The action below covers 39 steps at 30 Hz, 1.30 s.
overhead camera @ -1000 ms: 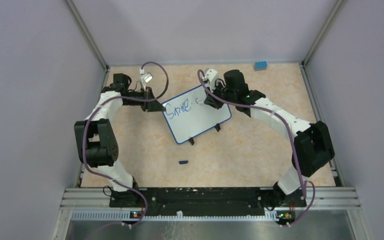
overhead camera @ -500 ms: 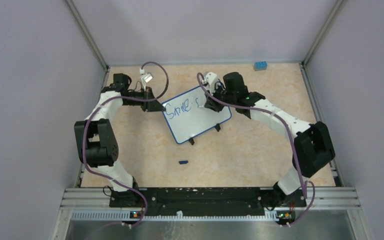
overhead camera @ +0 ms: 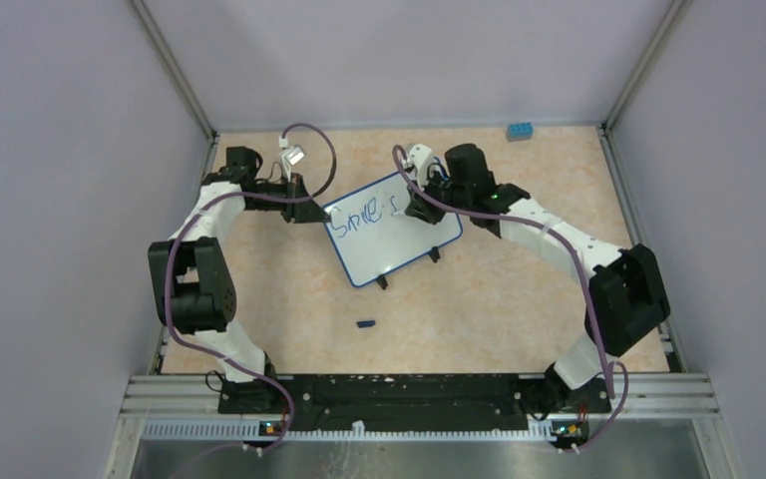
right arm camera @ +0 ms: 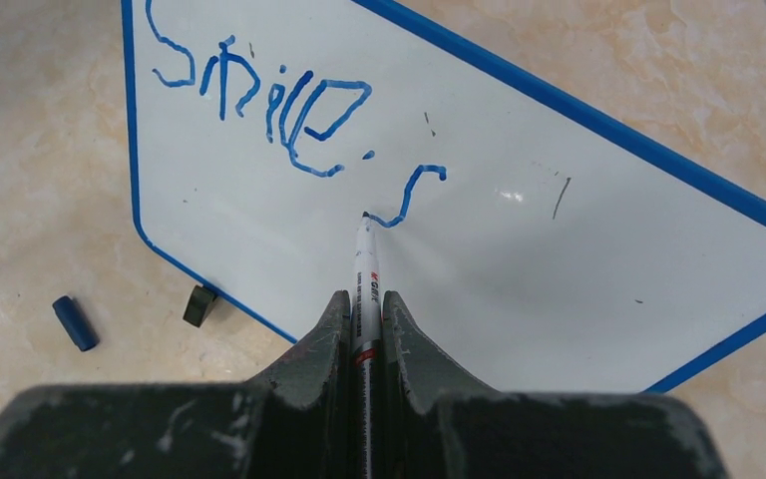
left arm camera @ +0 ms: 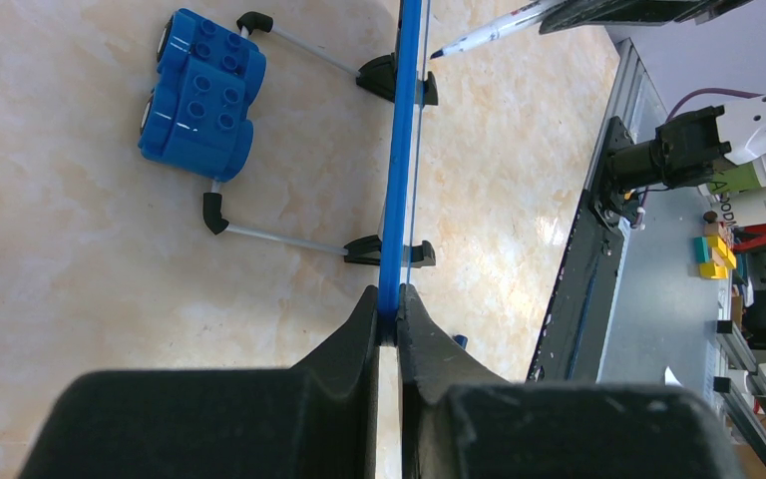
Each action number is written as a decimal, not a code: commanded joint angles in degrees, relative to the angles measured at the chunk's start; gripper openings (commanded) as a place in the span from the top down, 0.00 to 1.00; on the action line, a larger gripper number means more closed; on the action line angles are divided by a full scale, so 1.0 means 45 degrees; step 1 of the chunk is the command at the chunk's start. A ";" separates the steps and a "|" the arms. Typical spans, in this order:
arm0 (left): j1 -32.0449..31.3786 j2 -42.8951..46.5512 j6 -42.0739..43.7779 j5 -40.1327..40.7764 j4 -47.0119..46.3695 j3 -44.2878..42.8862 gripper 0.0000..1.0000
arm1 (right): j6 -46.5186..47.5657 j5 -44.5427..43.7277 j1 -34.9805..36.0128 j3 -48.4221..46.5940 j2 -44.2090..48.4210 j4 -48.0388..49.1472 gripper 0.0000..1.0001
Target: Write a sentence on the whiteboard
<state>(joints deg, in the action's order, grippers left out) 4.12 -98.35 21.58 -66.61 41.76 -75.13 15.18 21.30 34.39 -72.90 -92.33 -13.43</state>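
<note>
Nearest the arm bases, a small dark marker cap (overhead camera: pixel 365 323) lies loose on the surface (overhead camera: pixel 499 289), well apart from everything else. Just beyond it stands the whiteboard (overhead camera: pixel 394 235), propped at a tilt on two small black feet (overhead camera: pixel 382 282), with its face turned towards the bases.

The board looks thin, stiff and light, and its writing face is glossy. On such small feet it would probably skid or rock backwards under the push of a pen, so it needs bracing. The blue frame is the sensible place to hold it, since a grip there is firm and smears no ink. The left pincer (left arm camera: pixel 389 299) does just that: its jaws stand narrow, clamped on the frame's edge at the board's left side.

The right pincer (right arm camera: pixel 364 304) is closed on a slim marker (right arm camera: pixel 364 264), pinching it partway along the barrel. The barrel looks hard and smooth, so it could slide if pressed too hard. Its tip touches the board at the foot of a fresh "s". The sentence (right arm camera: pixel 269 100) so far reads "Smile s" in blue, so most of it is unwritten.

Farthest off, a blue toy block (overhead camera: pixel 520 131) sits at the surface's back edge.
</note>
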 commanded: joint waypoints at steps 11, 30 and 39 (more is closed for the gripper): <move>-0.0098 0.0302 0.0377 0.0051 -0.0085 -0.0392 1.00 | -0.0161 0.0215 -0.0690 -0.0810 0.0566 0.0517 1.00; -0.0095 0.0236 0.0457 0.0052 -0.0058 -0.0367 1.00 | 0.0294 -0.0592 -0.1206 -0.1076 0.0053 0.0242 1.00; -0.0096 0.0237 0.0400 0.0039 -0.0061 -0.0401 1.00 | 0.0375 -0.0280 -0.1412 -0.1056 0.0418 0.0060 1.00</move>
<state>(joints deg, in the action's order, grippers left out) 4.08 -98.35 21.56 -66.63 41.80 -75.13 15.51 19.94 28.60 -75.11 -92.51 -13.41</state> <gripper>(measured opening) 0.101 0.087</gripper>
